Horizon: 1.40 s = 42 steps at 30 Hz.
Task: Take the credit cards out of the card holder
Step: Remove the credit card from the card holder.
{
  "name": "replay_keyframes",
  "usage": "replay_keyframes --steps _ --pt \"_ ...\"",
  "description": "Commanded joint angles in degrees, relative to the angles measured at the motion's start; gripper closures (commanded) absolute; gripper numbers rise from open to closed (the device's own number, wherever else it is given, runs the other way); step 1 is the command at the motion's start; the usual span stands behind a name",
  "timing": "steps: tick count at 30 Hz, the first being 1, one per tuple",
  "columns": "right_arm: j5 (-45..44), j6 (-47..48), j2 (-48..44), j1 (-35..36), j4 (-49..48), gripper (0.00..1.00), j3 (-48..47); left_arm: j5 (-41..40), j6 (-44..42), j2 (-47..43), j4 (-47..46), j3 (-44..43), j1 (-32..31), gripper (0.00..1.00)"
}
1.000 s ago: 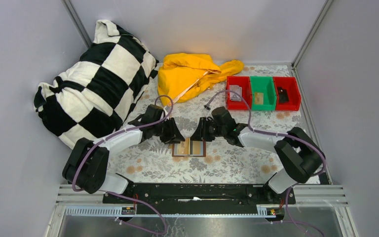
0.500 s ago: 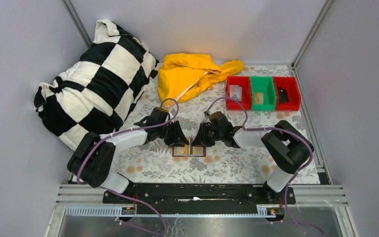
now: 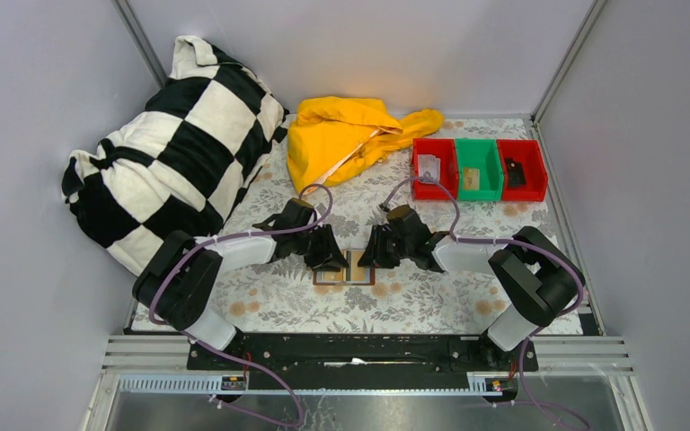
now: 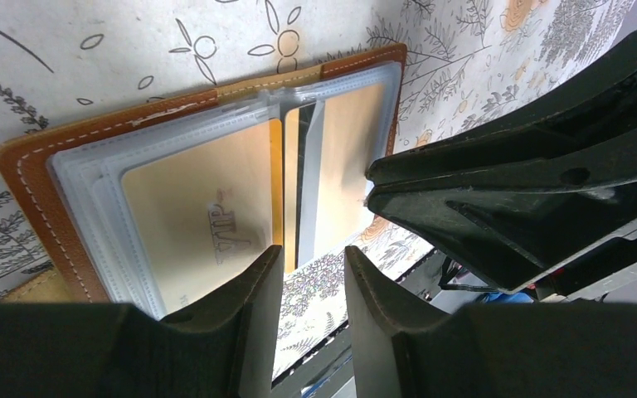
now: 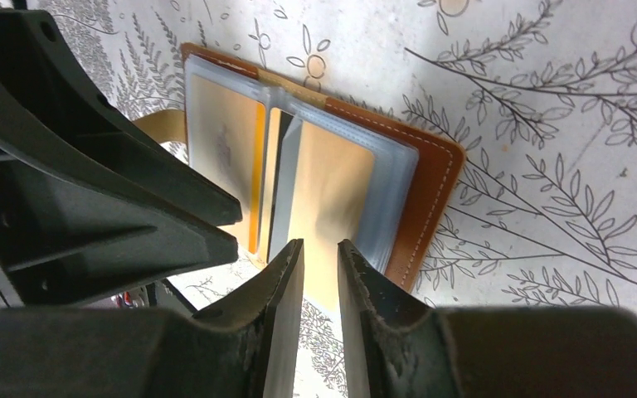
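Lying open on the floral-patterned counter [image 3: 431,301], the brown leather bifold card holder [image 4: 29,170] showed gold credit cards [image 4: 187,199] in clear sleeves [image 4: 83,170], one stamped "VIP"; left fingers [image 4: 253,319] and right fingers [image 5: 369,311] hovered slightly parted, grasping nothing.

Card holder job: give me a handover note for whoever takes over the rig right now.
Left hand: jaws partly apart, empty, low over the holder.
Right hand: the same, facing it.
Holder: lies open on the table, between the hands.
Cards: at least two gold ones sit in the clear sleeves.
Done: holder open.
Left: pull those cards out.
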<state>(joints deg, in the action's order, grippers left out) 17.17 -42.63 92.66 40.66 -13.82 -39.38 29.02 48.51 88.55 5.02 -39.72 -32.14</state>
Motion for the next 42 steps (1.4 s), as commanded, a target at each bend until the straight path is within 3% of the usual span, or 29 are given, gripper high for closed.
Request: replay_keyframes --steps 1,31,42 --pt "-1.5 1.1 -0.6 -0.4 0.4 0.71 0.7 -1.3 0.0 0.5 -1.3 -0.3 -0.1 0.62" --pt "-3.5 3.5 -1.5 -0.4 4.1 0.69 1.0 -2.1 -2.1 1.2 1.2 -4.4 -2.4 0.65" --pt "-3.7 2.7 0.4 -0.4 1.9 0.69 2.8 -6.8 -2.0 3.1 1.6 -3.0 -2.2 0.65"
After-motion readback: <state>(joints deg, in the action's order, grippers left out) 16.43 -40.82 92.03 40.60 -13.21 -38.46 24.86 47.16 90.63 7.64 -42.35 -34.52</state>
